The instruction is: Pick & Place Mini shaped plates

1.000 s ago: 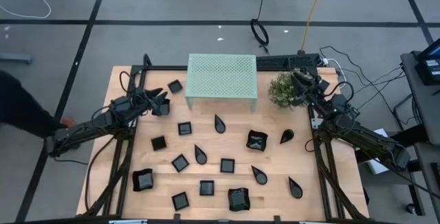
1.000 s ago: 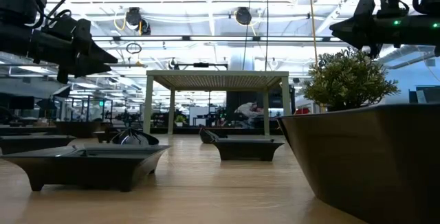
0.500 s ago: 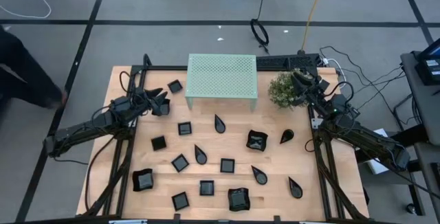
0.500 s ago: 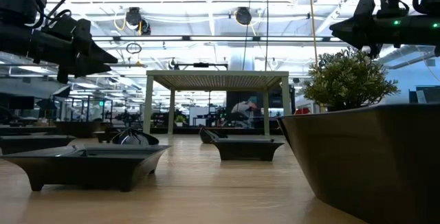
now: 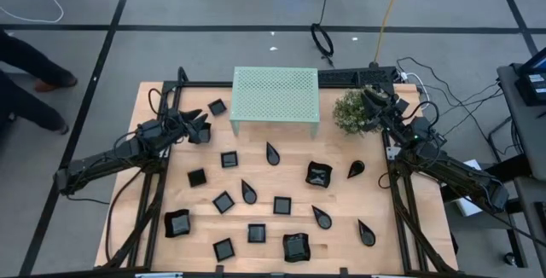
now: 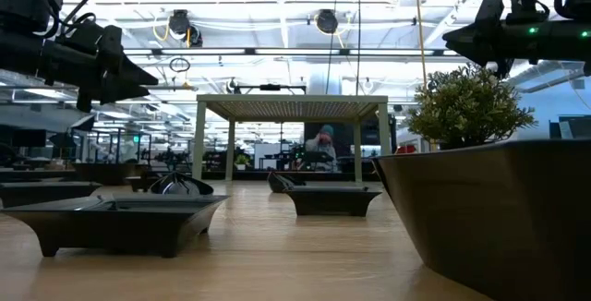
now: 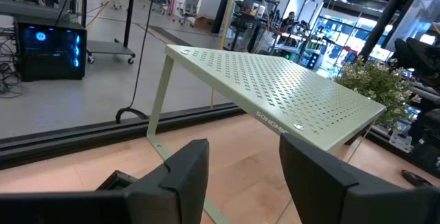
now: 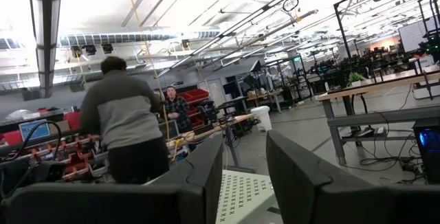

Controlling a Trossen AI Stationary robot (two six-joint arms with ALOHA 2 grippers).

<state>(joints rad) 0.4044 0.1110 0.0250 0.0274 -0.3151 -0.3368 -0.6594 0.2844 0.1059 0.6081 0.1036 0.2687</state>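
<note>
Plates (image 5: 281,205) lie scattered on table (image 5: 145,99); both fingers seemingly hover apart, empty

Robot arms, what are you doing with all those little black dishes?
Nothing is being held. The mini shaped plates lie scattered over the wooden table. The left gripper hangs open near the mint-green stand, and the right gripper hangs open above the bushy plant. Both are empty, and no plate sits on the stand.
</note>
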